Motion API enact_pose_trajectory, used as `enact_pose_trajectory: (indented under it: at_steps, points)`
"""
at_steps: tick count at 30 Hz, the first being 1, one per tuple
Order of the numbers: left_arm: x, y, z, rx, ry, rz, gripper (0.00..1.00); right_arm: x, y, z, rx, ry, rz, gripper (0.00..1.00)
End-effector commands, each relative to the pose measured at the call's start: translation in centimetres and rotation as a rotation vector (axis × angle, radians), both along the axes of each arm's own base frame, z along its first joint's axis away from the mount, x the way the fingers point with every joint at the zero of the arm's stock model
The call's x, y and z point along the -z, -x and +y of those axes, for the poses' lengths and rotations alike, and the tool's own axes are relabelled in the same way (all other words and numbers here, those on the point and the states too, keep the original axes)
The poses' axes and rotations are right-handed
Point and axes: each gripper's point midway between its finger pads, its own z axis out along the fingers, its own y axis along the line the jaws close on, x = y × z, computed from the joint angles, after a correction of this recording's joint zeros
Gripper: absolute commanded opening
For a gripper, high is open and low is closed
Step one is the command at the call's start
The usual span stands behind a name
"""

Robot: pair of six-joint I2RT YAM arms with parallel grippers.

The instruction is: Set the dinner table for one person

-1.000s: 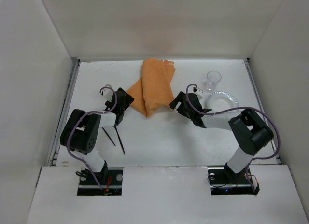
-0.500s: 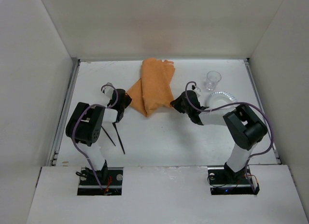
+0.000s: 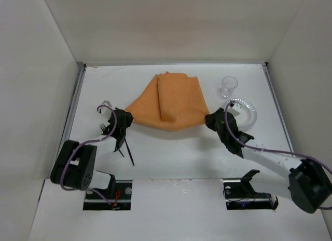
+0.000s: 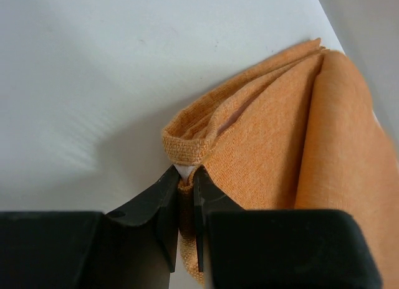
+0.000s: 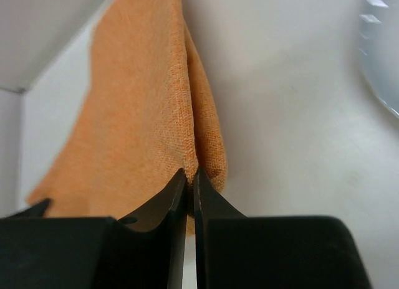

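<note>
An orange cloth mat [image 3: 168, 102] is stretched between my two grippers over the white dinner table [image 3: 171, 152]. My left gripper [image 3: 126, 118] is shut on the mat's left corner [image 4: 184, 153]; the pinched fabric shows between its fingers [image 4: 163, 192]. On the other side my right gripper [image 3: 209, 119] is shut on the right corner [image 5: 202, 153]. A fold runs down the middle of the mat. A silver plate [image 3: 244, 111] lies just right of the right gripper, with a clear cup [image 3: 227, 86] behind it. Black cutlery [image 3: 124, 147] lies below the left gripper.
Metal rails run along the table's left [image 3: 67, 128] and right [image 3: 280, 116] edges, and white walls close in the back and sides. The plate's rim [image 5: 377, 65] shows at the right edge of the right wrist view.
Both grippers closed on the mat's near corners and drew apart, the left going left, the right going right and toward me. The folded mat spread into a wide sheet.
</note>
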Motion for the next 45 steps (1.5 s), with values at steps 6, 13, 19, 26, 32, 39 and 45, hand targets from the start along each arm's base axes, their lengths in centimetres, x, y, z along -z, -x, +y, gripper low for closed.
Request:
enact_pose_trajectory:
  at_steps: [6,13,19,26,32,39,45]
  points:
    - [-2.8,4.2,3.3,-0.108,-0.114,-0.044,0.08,6.3,6.7,-4.3,0.036,0.201,0.245,0.10]
    - [-4.4,7.5,3.9,-0.113,-0.301,-0.039,0.22,5.6,9.0,-4.6,0.020,0.274,0.265,0.14]
    - [-7.3,6.6,3.5,-0.074,-0.407,-0.072,0.48,3.5,9.4,-4.5,-0.042,0.344,0.239,0.45]
    - [-6.9,3.3,-3.1,0.148,-0.365,-0.045,0.51,0.8,5.4,-2.3,-0.084,0.373,0.124,0.71]
    - [-4.9,-1.2,-9.3,0.332,-0.308,0.015,0.58,4.7,1.5,-0.8,-0.099,0.383,0.206,0.68]
    - [-1.0,-7.7,-11.1,0.351,-0.282,0.106,0.60,6.9,0.5,-3.0,-0.012,0.416,0.266,0.65]
    - [3.1,-9.7,-8.6,0.253,-0.174,0.194,0.49,7.3,-1.2,-3.4,-0.008,0.436,0.302,0.59]
